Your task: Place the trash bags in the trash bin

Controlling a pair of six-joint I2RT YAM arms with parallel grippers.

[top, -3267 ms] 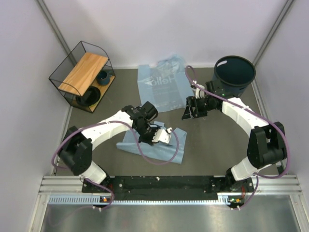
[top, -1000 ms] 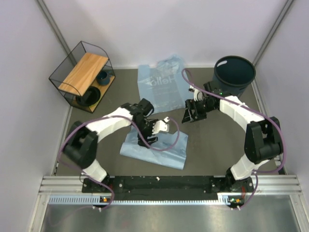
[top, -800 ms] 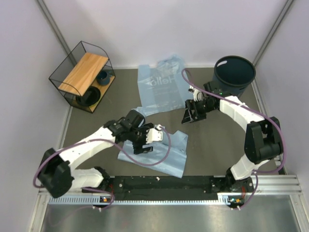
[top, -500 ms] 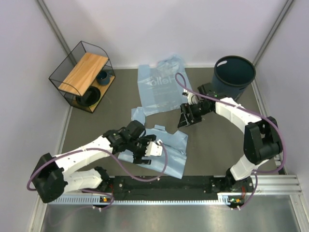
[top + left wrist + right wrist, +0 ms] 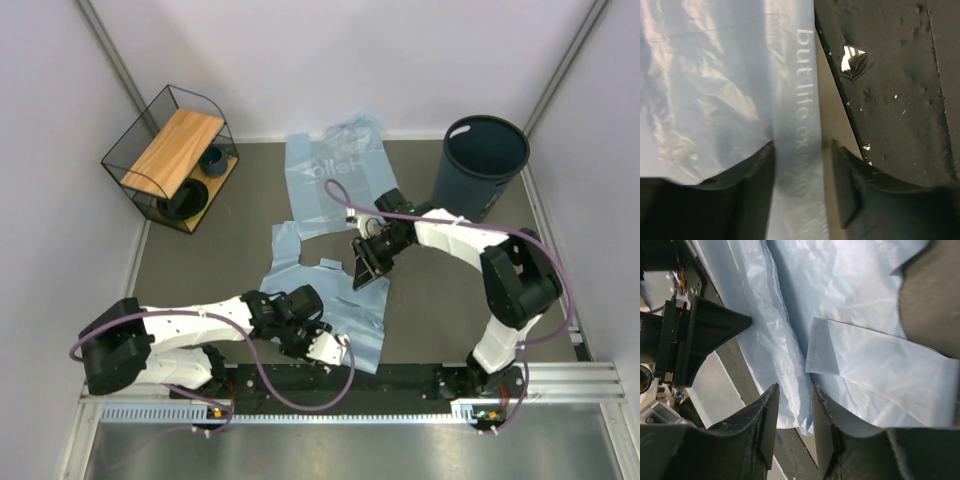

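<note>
Left wrist view first: the left end effector (image 5: 802,145) is released. Its two dark fingers (image 5: 747,190) stand parted with a flat strip of the lower trash bag (image 5: 715,90) running between them. That strip carries pale lettering (it reads "but life ex", the rest is hidden). Just right of the strip a sliver of bare surface (image 5: 837,125) shows, and beyond it a black pitted plate (image 5: 890,100) fills the right of the frame.

In the right wrist view the right end effector (image 5: 795,387) is also released. Its fingers are a narrow gap apart over the bag's crinkled edge, and the film lies loose in the gap rather than pinched. A flat folded band of the same film lies at centre right of that frame.

From the top camera, the left end effector sits at bottom centre on the lower bag's near edge, just above the black base rail (image 5: 400,380). The right one is at the middle of the frame, on that bag's upper right edge. The upper trash bag (image 5: 325,185) lies spread at upper centre, apart from both arms (whether it touches the lower bag I cannot tell). The trash bin (image 5: 485,175) stands upright at upper right, with both bags on the surface outside it. A wire-framed shelf (image 5: 178,150) sits at upper left.
</note>
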